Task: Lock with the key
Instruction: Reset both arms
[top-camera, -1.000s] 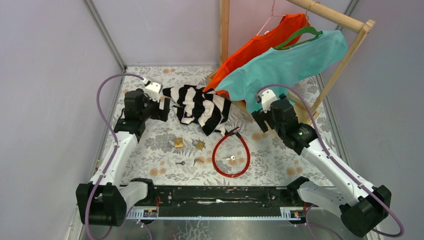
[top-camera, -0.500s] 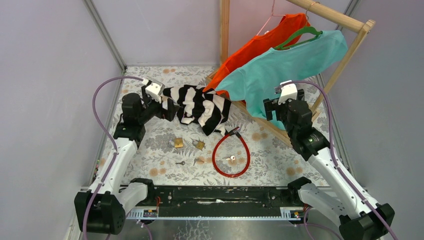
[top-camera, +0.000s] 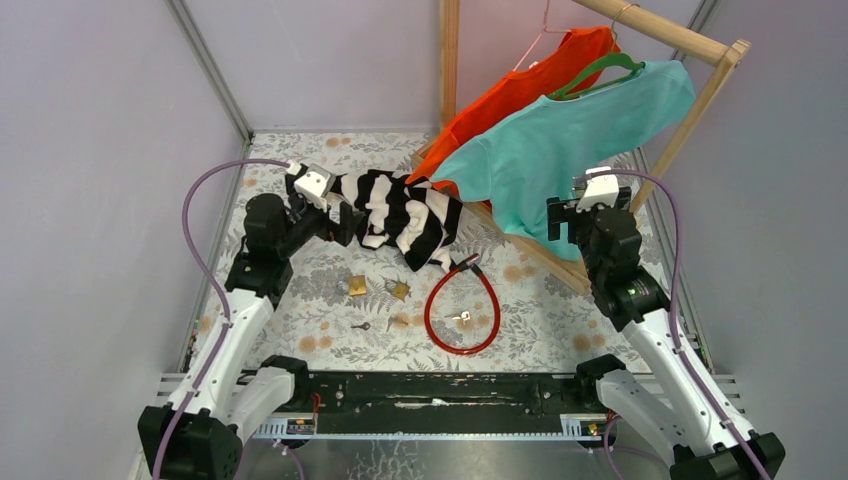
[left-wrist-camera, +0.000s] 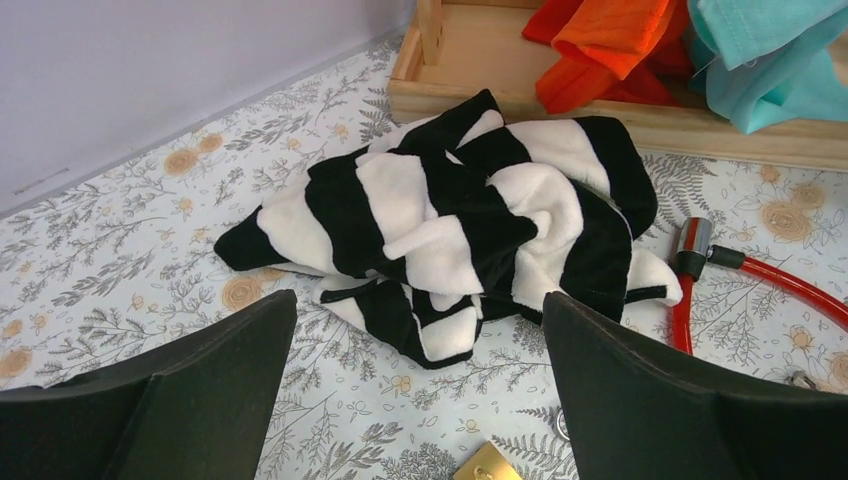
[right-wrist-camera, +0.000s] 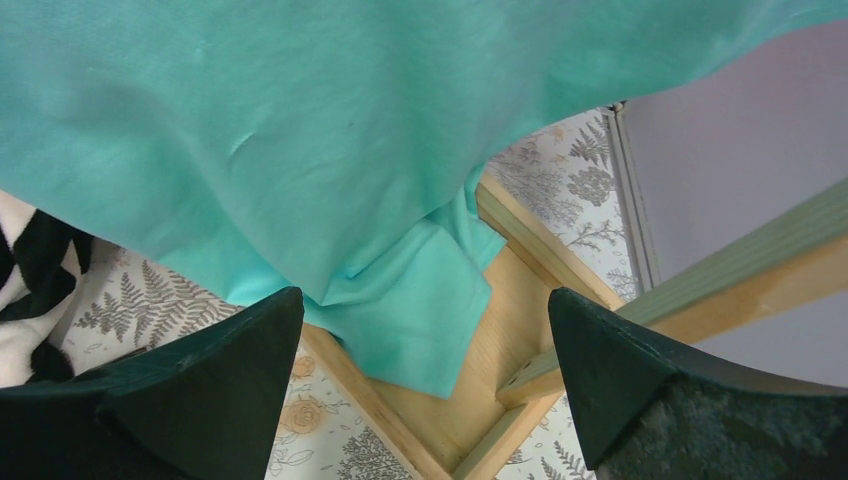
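1. Rack of pale wood (top-camera: 449, 60) is standing around the right gripper (right-wrist-camera: 425, 295). Its base boards are lying just beneath the fingers, which are spread wide and holding nothing.
2. Teal shirt (top-camera: 570, 130) is hanging directly in front of that gripper, its hem drooping between the two fingers in the wrist view. An orange shirt (top-camera: 520, 90) is hanging beyond it.
3. Striped garment (left-wrist-camera: 450, 220) in black and white is lying crumpled just ahead of the left gripper (left-wrist-camera: 418, 310), whose jaws are also standing fully apart and gripping nothing.
4. Red cable lock (left-wrist-camera: 683, 310) is curling on the floral table (top-camera: 300, 300) to the right of the left gripper, its dark head lying beside the garment's edge.
5. Brass padlock (top-camera: 356, 286) and a second padlock (top-camera: 399, 290) are sitting below the left gripper, nearer the arm bases. A brass corner is peeking in at the bottom of the left wrist view, between the fingers.
6. Dark key (top-camera: 361, 326) is lying closer to the bases than the padlocks, well apart from both grippers. A silvery key (top-camera: 462, 317) is resting inside the red loop.
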